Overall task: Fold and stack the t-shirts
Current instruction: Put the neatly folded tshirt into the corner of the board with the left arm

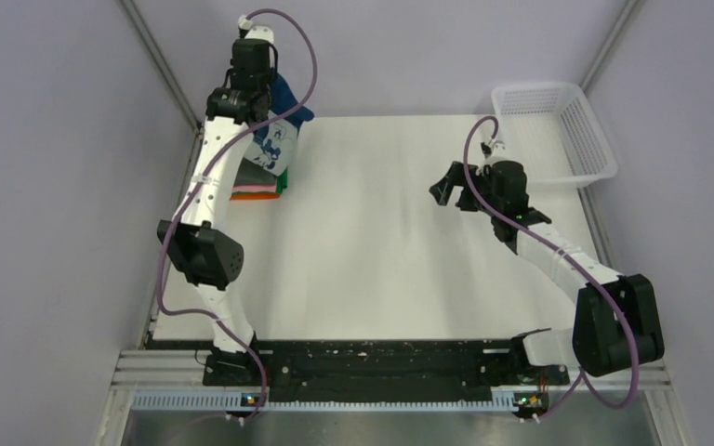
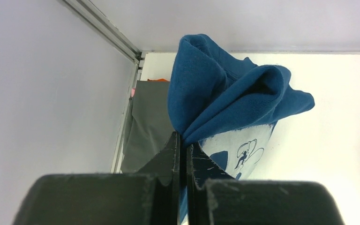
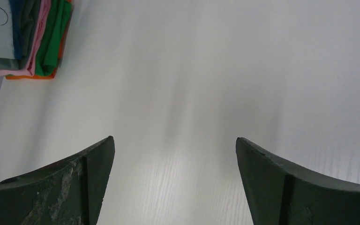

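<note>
The left gripper [image 2: 183,140], its fingers pressed together, pinches a fold of the navy blue t-shirt [image 2: 225,89] and holds it lifted above the stack of folded shirts [image 1: 258,189], which lies at the ten o'clock corner of the table [image 1: 381,242]. The shirt's pale print hangs downward. The right gripper [image 3: 174,140] hovers toward three o'clock with fingers spread wide and nothing between them, well apart from the stack, and the white mesh basket [image 1: 558,130] sits at two o'clock.

The folded shirts [image 1: 258,191] lie at the bench's [image 1: 381,251] far left, the t-shirt [image 1: 282,135] hanging above them. The basket [image 1: 589,132] sits far right.
</note>
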Controlling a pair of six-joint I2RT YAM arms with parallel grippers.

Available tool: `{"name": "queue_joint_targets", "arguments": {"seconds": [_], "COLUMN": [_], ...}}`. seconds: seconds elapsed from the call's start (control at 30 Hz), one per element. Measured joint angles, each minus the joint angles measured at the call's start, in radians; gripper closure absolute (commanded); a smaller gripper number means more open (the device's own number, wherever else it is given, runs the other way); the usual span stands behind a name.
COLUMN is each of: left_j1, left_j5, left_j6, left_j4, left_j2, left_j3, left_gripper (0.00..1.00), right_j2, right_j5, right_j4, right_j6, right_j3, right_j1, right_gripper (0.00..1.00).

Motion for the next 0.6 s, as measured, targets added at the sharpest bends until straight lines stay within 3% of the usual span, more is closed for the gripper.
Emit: {"name": "queue_joint_targets", "arguments": {"seconds": [0.23, 0.6], "left_j1": [0.024, 0.181], "left_j5": [0.022, 0.079], "left_j6": [-0.028, -0.041], "left_j4": [-0.016, -0.016], "left_j2": [-0.001, 0.096], "left_j3": [0.0, 0.0], "left_gripper": [1.0, 1.0], "right_j2": [0.011, 0.039], "right_j5": [0.0, 0.004], "right_j4": [-0.005, -0.013], "right_j6": [0.0, 0.0], "right_j3": [0.0, 0.001], "right_j1": [0.0, 0.0], "right_gripper": [0.01, 0.01]}}
